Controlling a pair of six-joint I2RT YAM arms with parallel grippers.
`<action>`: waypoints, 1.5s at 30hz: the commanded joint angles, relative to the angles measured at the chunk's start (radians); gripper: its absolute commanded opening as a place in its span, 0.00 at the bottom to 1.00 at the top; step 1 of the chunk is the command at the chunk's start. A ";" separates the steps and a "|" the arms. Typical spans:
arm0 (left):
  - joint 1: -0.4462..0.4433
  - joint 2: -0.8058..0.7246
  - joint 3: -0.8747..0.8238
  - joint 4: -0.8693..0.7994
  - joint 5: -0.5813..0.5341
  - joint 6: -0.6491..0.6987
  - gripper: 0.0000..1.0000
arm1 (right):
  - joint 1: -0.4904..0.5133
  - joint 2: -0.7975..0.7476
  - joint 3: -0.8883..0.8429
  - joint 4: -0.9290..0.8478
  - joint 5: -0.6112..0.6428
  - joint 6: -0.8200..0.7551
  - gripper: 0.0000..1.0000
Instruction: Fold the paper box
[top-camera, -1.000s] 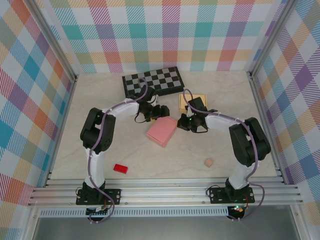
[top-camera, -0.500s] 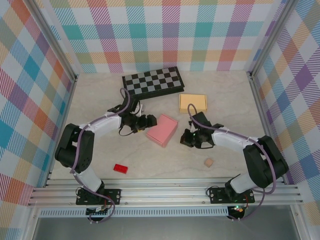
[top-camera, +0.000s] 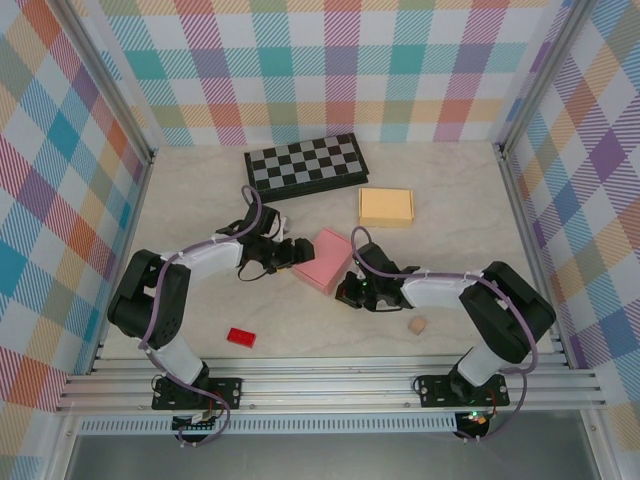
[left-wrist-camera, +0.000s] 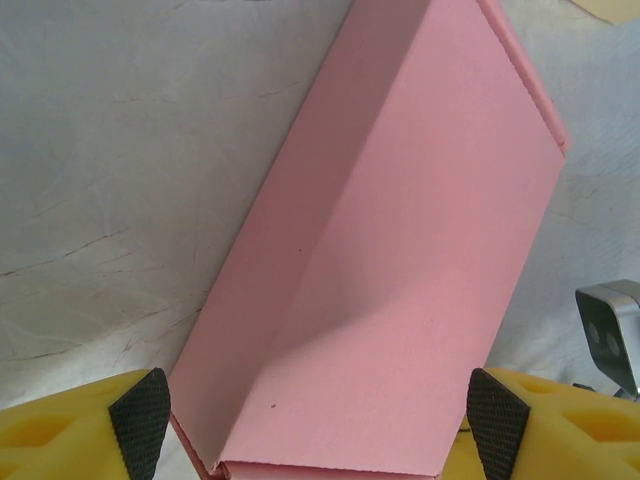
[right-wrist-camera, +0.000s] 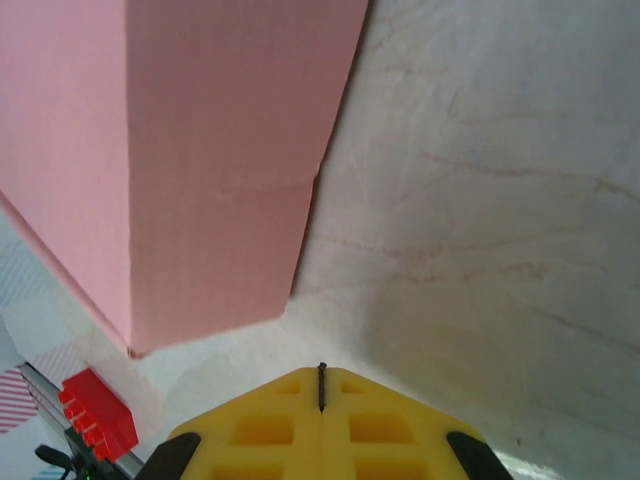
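My left claw (top-camera: 288, 252) is apart, fingers either side of the left end of the flat pink paper box (top-camera: 324, 259), which lies mid-surface (top-camera: 200, 210). My right claw (top-camera: 350, 292) is pressed together, low, just beside the box's near corner. The black-and-white chessboard (top-camera: 305, 163) is far, the flat yellow box (top-camera: 386, 206) far right, the red block (top-camera: 240, 337) near left and the small tan cube (top-camera: 418, 325) near right.

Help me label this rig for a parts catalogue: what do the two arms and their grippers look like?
Both the left arm and right arm have white links between bulky black joint housings, with a lilac cable looping alongside. The left gripper and right gripper carry yellow fingers with moulded pockets; the left one's tips bear black knurled pads.
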 joint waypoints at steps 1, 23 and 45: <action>-0.007 0.006 0.014 0.002 0.001 0.022 0.80 | 0.006 0.022 -0.013 0.074 0.026 0.036 0.00; -0.184 -0.033 -0.087 0.144 -0.029 -0.202 0.79 | 0.031 0.093 0.070 0.221 -0.075 0.051 0.00; -0.277 -0.081 -0.037 0.218 -0.028 -0.327 0.79 | 0.050 0.098 0.195 0.186 0.004 0.098 0.00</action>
